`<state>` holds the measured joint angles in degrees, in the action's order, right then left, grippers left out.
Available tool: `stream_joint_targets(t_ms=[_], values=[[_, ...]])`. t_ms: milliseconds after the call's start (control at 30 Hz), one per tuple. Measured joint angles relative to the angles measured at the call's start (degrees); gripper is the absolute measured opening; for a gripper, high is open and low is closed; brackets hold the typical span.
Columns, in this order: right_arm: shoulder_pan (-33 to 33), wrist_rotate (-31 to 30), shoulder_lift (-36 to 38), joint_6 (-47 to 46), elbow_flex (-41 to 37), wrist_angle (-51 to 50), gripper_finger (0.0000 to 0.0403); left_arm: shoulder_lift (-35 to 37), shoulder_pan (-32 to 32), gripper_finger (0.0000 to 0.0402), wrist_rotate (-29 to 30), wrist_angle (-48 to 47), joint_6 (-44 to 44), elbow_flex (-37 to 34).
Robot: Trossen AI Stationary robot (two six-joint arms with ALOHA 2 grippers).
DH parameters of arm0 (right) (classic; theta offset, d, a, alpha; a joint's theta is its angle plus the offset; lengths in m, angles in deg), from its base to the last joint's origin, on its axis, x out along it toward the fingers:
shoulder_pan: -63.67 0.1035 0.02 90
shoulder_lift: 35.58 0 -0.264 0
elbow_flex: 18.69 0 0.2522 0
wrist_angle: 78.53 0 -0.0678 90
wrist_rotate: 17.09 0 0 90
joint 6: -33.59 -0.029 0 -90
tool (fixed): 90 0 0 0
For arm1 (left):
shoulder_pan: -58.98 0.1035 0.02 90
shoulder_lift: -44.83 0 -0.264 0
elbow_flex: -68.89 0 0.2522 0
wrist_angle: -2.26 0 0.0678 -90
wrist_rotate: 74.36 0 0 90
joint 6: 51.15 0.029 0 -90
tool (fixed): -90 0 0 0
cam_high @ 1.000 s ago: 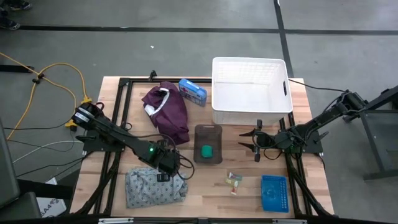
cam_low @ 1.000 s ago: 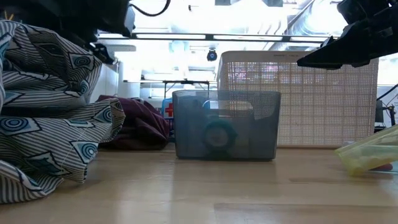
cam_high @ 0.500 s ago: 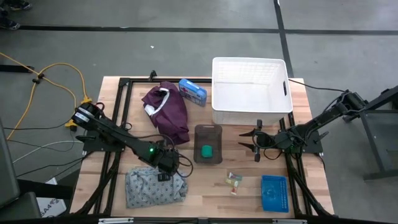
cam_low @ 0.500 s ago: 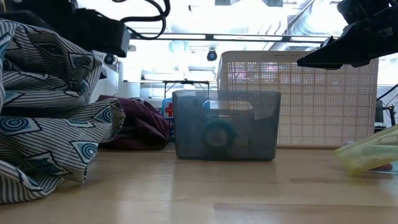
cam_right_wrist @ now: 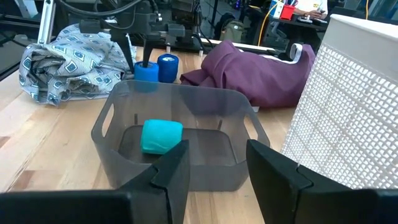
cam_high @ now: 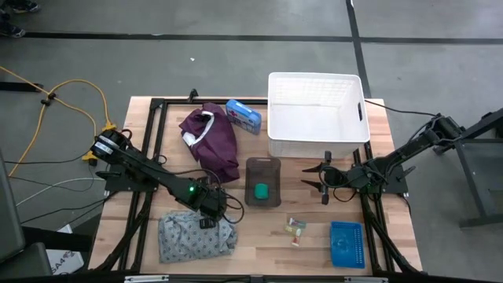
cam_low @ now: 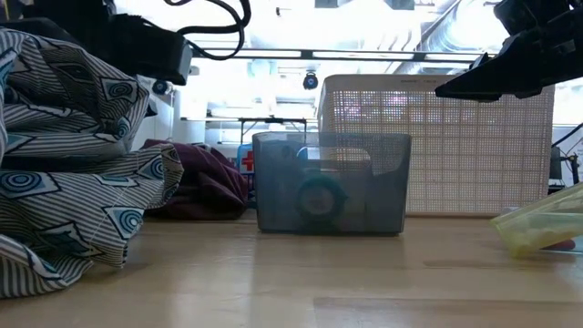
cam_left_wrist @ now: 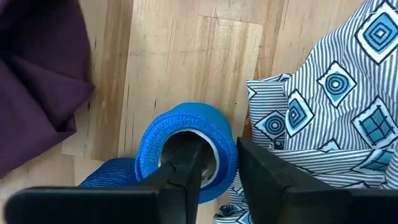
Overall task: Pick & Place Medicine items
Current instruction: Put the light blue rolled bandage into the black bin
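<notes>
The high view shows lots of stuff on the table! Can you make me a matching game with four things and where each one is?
Things:
1. green roll
2. blue mesh tray
3. maroon garment with white trim
4. grey patterned cloth

Places:
A. the table's front right corner
B. under the left gripper
C. inside the small grey bin
D. beside the blue and white box

Pairs: 1-C, 2-A, 3-D, 4-B

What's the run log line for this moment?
left end effector: gripping wall of blue roll beside patterned cloth | right end effector: open, waiting by grey bin
</notes>
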<state>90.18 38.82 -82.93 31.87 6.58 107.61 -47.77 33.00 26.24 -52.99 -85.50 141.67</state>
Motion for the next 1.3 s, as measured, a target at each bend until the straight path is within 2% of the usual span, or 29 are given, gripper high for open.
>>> stream_joint_targets(t_ms=[233,500,767,900,1300], values=[[0.0,0.0,-0.02,0.0,0.0,0.0,0.0146,0.0,0.0,0.0052,-0.03,0.33,0.0,0.0],[0.0,-0.02,0.0,0.0,0.0,0.0,0.0146,0.13,0.1,0.0047,0.05,1.96,1.59,0.0],[-0.01,-0.01,0.0,0.02,0.0,-0.01,0.0146,7.09,5.28,0.0047,1.49,6.88,11.79,0.09],[0.0,-0.01,0.0,0.02,0.0,0.0,0.0146,10.32,9.4,0.0047,2.67,12.83,19.45,0.17],[0.0,-0.02,0.0,0.0,0.0,0.02,0.0146,11.08,17.74,0.0046,-2.55,21.13,30.61,0.48]])
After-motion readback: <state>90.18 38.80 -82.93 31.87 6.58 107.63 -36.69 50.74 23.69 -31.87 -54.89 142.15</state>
